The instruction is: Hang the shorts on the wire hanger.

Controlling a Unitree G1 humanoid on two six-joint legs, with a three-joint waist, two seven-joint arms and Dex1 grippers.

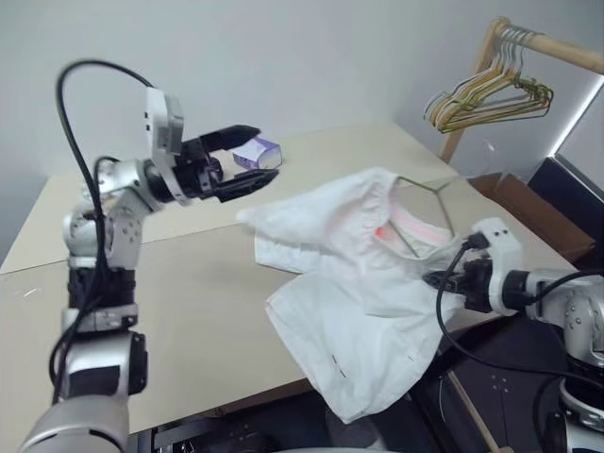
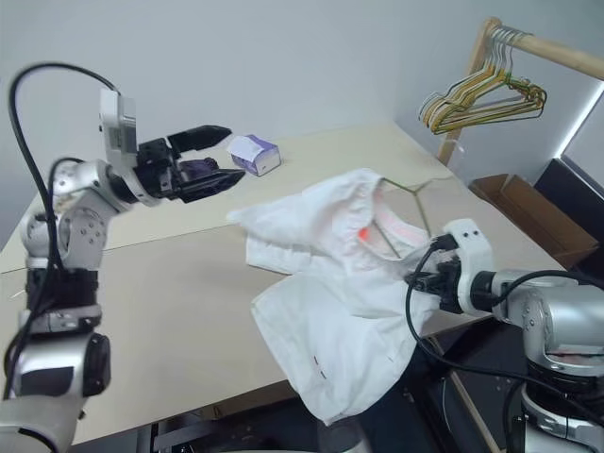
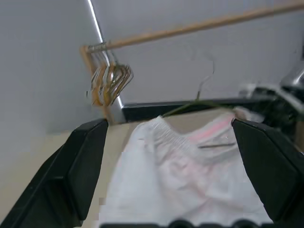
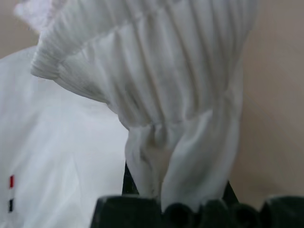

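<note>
The shorts (image 1: 354, 283) lie crumpled on the table (image 1: 179, 302), with one leg draped over the table's near edge. Your landmark is their gathered waistband: it is bunched up and lifted at the side nearest your right gripper (image 1: 436, 280), whose fingers are pressed together on a fold of that elastic; in the right wrist view the pleated cloth (image 4: 156, 95) rises straight out from between them. Small red and black marks (image 4: 11, 192) sit on the hem below the waistband.

The hanger (image 1: 425, 203) lies partly inside the waistband opening, its thin wire corner sticking out past the cloth on the far side, towards the table's far right corner. A faint pink tint shows on the fabric just beside the wire.

Your left gripper (image 1: 253, 160) is up in the air, well apart from the shorts on their far left side, its fingers (image 3: 78, 171) spread wide and holding nothing; they point across at the waistband.

Beyond that gripper a small purple box (image 2: 255, 154) rests on the table. Far right of the shorts, a bunch of hangers (image 1: 486, 99) hangs from a wooden rail (image 1: 557, 47).
</note>
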